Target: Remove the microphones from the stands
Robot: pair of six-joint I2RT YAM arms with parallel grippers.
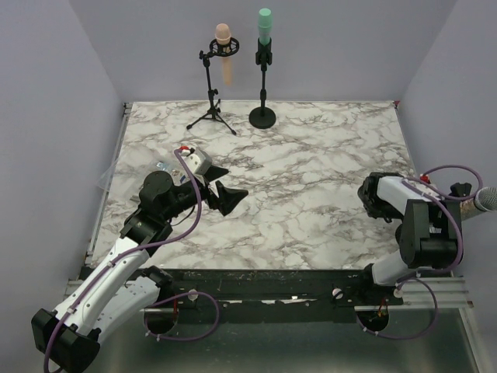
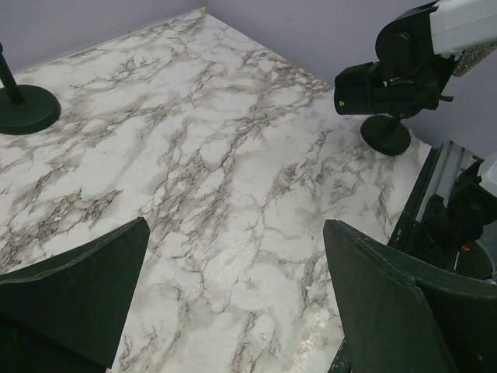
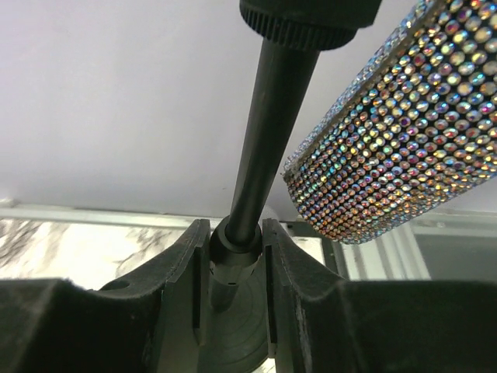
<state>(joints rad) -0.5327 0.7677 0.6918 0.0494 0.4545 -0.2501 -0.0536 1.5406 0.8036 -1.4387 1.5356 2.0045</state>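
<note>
You are moving the stand with its microphone. Your right gripper (image 3: 235,256) is pinching its jaws tight on the lower collar of the stand pole (image 3: 260,132), just above the round base (image 2: 386,134), at the 3 o'clock edge of the marble table (image 1: 311,179). The rhinestone microphone (image 3: 396,132) is sitting up at the top of that pole, slanting toward 2 o'clock in the right wrist view. It is above the fingers and no gripper is touching it. Its seat in the holder is running out of frame, so you cannot tell how firmly it is held. Your left gripper (image 1: 225,194) is hanging over the table at about 9 o'clock from its centre, with its jaws spread wide, nothing between them, and well apart from the microphone. The pink microphone (image 1: 225,50) and the teal microphone (image 1: 265,27) are standing on their own stands at 12 o'clock, unattended. Judging by your right grip, the rhinestone one is your target. The next move is likely calling for the right gripper to let go of the pole and move to the studded barrel. It would then close around the barrel and draw it out along its own slant while the left arm is staying where it is, taking care around the right arm's crowded links.
</note>
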